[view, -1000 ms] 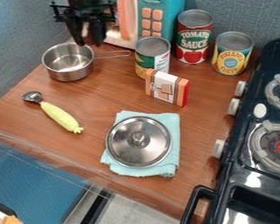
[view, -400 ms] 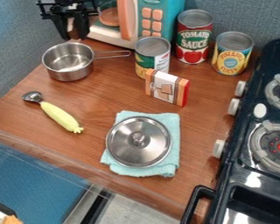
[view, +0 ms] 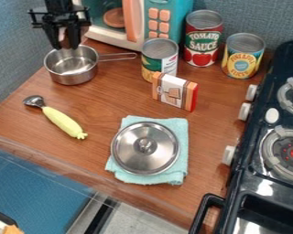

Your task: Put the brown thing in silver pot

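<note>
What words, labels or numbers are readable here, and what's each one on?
"TOMATO SAUCE": red-labelled can.
"PINEAPPLE SLICES": yellow-and-blue can; the second word is less certain.
Green-and-yellow can: print too small to read.
Orange-striped box: no readable words.
No numbers I can read.

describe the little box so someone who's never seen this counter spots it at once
Find the teal toy microwave at the top of the view, and the three cans beside it. Just in front of the leftmost can stands the small box, striped orange and white, flat-faced where the cans are round.
</note>
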`<state>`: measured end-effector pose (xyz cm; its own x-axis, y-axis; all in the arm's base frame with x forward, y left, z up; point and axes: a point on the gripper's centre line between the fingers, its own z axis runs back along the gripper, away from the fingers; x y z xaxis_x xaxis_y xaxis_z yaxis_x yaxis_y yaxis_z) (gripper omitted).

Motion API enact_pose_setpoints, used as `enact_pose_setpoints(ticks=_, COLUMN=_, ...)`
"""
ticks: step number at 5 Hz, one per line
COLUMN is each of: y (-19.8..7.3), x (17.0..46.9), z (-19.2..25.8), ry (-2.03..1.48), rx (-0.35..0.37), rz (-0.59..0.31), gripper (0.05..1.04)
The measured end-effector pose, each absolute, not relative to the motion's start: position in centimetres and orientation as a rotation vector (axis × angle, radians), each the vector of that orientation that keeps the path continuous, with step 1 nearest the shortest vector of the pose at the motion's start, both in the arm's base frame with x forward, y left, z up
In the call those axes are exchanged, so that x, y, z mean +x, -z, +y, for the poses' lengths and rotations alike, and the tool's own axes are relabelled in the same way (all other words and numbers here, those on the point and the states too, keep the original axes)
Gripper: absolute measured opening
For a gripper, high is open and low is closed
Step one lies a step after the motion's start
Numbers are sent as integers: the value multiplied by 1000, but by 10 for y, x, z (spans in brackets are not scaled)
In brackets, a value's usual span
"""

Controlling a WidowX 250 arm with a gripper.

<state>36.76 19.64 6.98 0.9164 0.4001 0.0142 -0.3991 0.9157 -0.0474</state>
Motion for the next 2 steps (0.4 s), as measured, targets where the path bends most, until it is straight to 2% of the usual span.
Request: enact_pose_setpoints(ticks=2, y=-59, x=360, z=208, ry=-436, rx=-31, rz=8, gripper=455)
